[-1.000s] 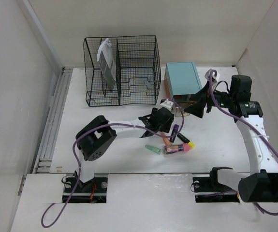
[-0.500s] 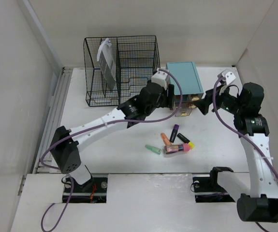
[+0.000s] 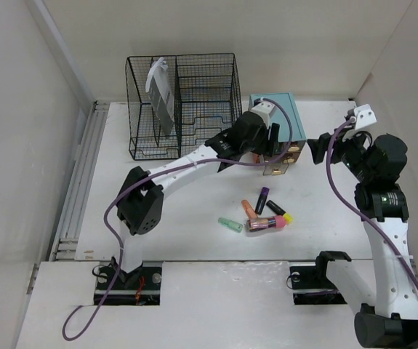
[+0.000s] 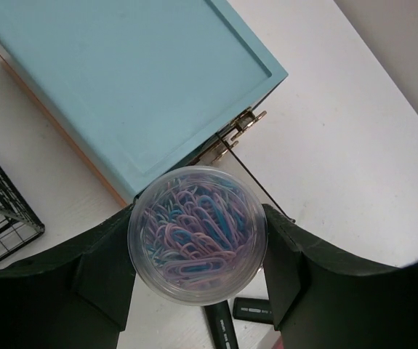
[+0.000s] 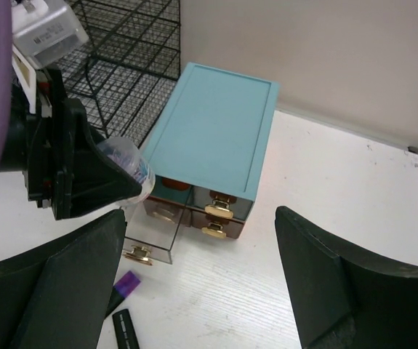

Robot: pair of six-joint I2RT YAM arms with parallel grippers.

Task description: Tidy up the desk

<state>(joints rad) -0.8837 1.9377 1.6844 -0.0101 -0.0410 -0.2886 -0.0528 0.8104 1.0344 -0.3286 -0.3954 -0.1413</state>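
The desk (image 3: 172, 211) is the white tabletop. My left gripper (image 3: 269, 139) is shut on a clear round jar of blue and pink paper clips (image 4: 196, 234). It holds the jar above the front edge of the teal-topped drawer box (image 3: 274, 115), over its pulled-out clear drawer (image 3: 278, 169). The right wrist view shows the jar (image 5: 130, 166) in the black fingers above that drawer (image 5: 145, 233). My right gripper (image 3: 318, 149) is open and empty, raised to the right of the box (image 5: 219, 127).
Several highlighters and markers (image 3: 264, 214) lie loose in the middle of the desk, with a green one (image 3: 230, 225) to their left. A black wire-mesh file rack (image 3: 183, 105) holding a grey folder stands at the back left. Walls enclose the desk.
My left arm has swung from beside the markers up and right to the drawer box, carrying the jar. My right gripper has drawn back to the right, away from the open drawer.
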